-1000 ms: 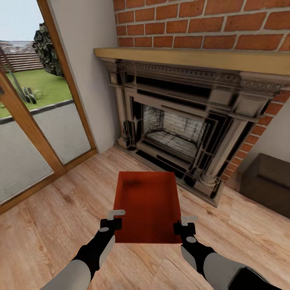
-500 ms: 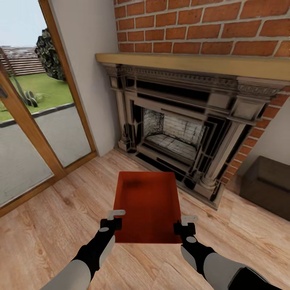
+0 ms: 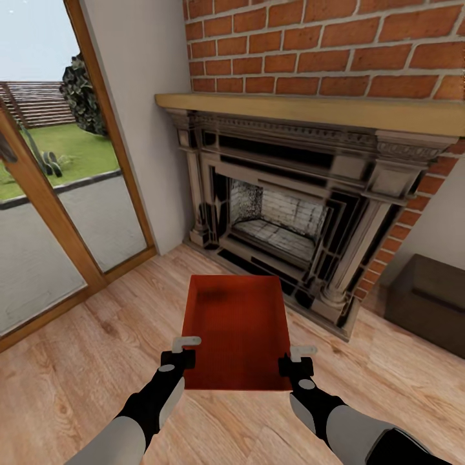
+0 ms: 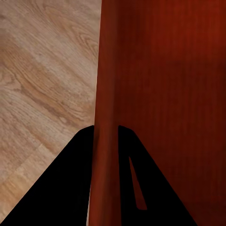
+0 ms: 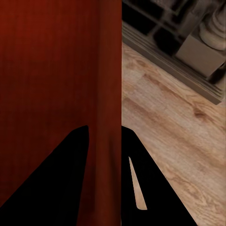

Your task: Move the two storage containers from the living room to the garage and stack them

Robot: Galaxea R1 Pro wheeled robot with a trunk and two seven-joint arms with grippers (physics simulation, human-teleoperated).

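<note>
Holding steady: storage container (image 3: 236, 332) stayed centre-low in frame, left gripper (image 3: 182, 349) & right gripper (image 3: 298, 359) clamped on its side walls; fireplace (image 3: 294, 213) slid lower w/ camera.

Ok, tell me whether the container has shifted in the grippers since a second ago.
No. The storage container sits exactly as before between the left gripper and right gripper; only the fireplace background slid down, so the camera moved.

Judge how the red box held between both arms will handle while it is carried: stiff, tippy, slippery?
The red box probably stays stiff: its thin walls look straight under both pinches. It likely weighs little, being open and empty. Each of the left gripper and right gripper clamps only one wall's rim, so it could slip or tilt.
</note>
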